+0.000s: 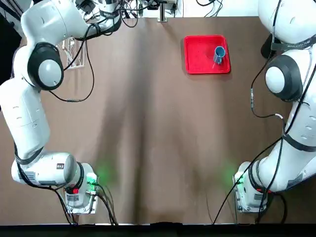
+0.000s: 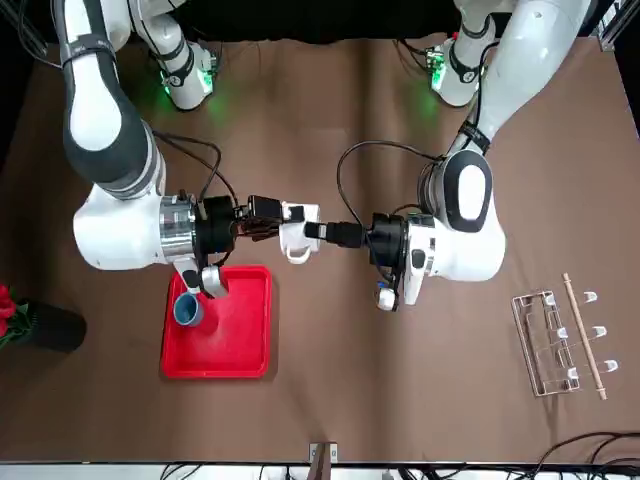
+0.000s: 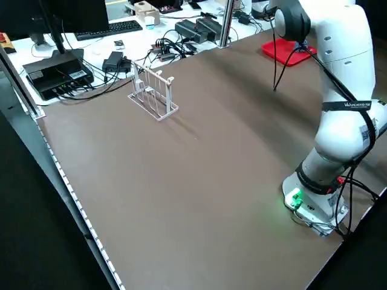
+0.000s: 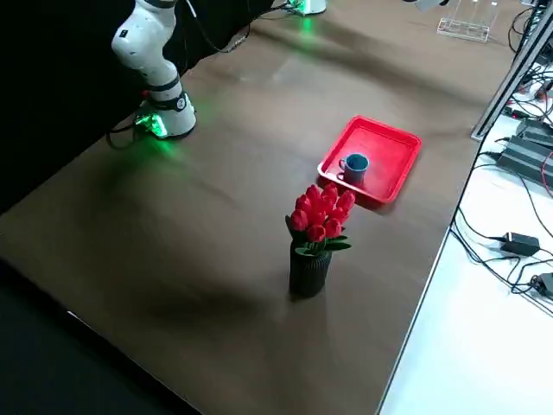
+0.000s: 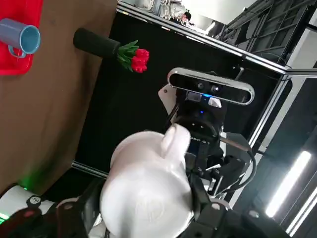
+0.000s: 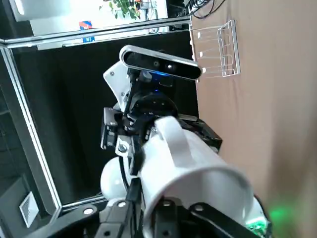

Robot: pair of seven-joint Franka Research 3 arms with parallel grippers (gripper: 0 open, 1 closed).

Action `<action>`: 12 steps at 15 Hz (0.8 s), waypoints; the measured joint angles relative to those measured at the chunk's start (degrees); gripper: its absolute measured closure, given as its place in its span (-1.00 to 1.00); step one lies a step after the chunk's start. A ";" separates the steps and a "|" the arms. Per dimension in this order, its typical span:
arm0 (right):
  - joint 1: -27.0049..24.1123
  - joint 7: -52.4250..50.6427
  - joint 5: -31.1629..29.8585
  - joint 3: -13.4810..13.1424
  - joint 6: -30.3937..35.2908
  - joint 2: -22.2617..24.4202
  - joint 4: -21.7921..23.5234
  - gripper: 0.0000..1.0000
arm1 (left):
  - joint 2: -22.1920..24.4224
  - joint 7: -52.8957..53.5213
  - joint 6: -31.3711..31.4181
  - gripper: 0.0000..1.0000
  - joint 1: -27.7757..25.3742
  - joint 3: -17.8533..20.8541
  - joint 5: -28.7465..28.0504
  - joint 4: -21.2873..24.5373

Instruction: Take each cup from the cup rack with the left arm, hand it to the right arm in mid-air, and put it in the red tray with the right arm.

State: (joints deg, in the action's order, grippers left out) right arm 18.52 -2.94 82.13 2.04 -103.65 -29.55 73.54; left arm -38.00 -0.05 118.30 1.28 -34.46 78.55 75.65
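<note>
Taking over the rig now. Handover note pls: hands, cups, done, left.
Left hand: in mid-air over the table, shut on the white cup.
Right hand: facing it, up at the cup's mouth; can't tell whether it has a grip.
Light blue cup: in the red tray.
Cup rack: no cups on its pegs.
Done: light blue cup placed, white cup off the rack.
Left: confirm the right hand's grip, release with the left, set the white cup in the tray. I'd keep the left shut until that grip is sure.
</note>
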 joint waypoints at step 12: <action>-4.88 2.70 -11.63 -0.82 1.44 -1.06 0.37 0.81 | 1.54 -0.92 0.38 -0.99 -6.27 0.16 -12.31 -1.90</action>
State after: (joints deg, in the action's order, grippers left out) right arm 13.65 -0.24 70.51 1.22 -102.21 -30.61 73.92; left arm -36.46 -0.96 118.68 -4.99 -34.30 66.24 73.75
